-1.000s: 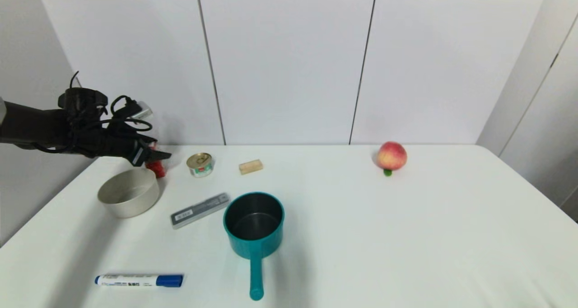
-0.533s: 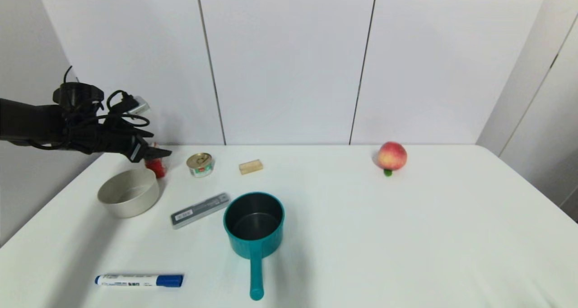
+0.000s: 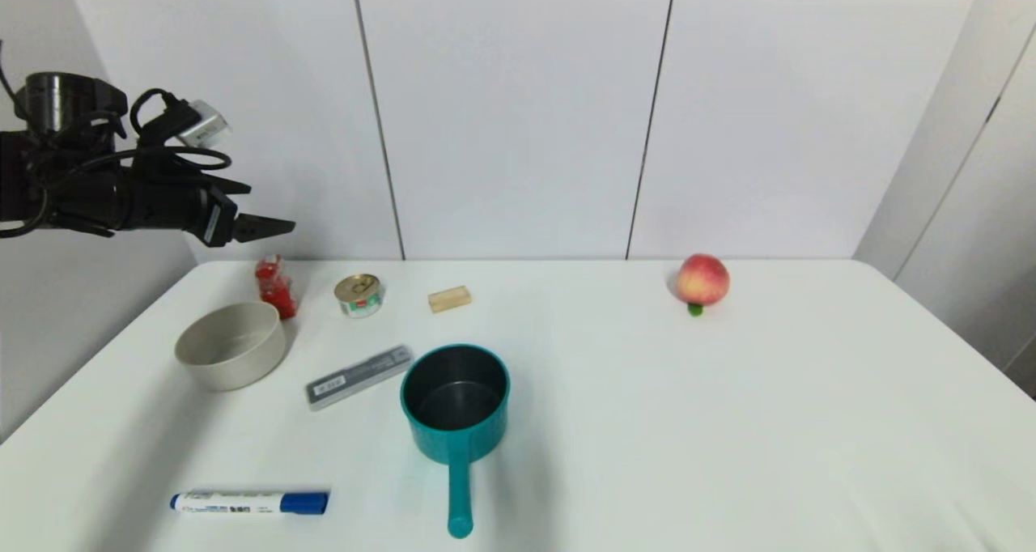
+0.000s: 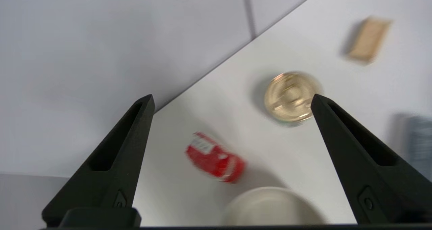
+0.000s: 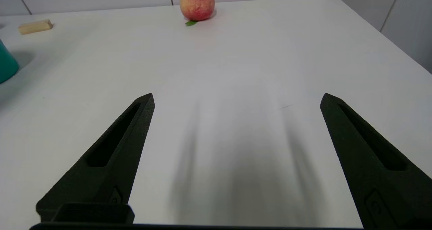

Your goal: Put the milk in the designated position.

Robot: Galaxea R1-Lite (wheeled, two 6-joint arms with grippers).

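Observation:
The milk (image 3: 276, 286), a small red bottle with a squarish red top, stands on the table at the back left, between the cream bowl (image 3: 231, 346) and the tin can (image 3: 359, 295). In the left wrist view the milk (image 4: 215, 158) shows below and between the spread fingers. My left gripper (image 3: 267, 228) hovers open well above the milk, holding nothing. My right gripper (image 5: 236, 98) is open over bare table and does not show in the head view.
A teal pot (image 3: 456, 402) with its handle toward me sits mid-table. A grey flat case (image 3: 358, 376), a wooden block (image 3: 449, 299), a blue marker (image 3: 249, 502) and a peach (image 3: 702, 280) also lie on the table. The wall runs close behind the milk.
My left gripper has risen and drawn back to the left, away from the milk. The milk stays standing on the table, now fully uncovered.

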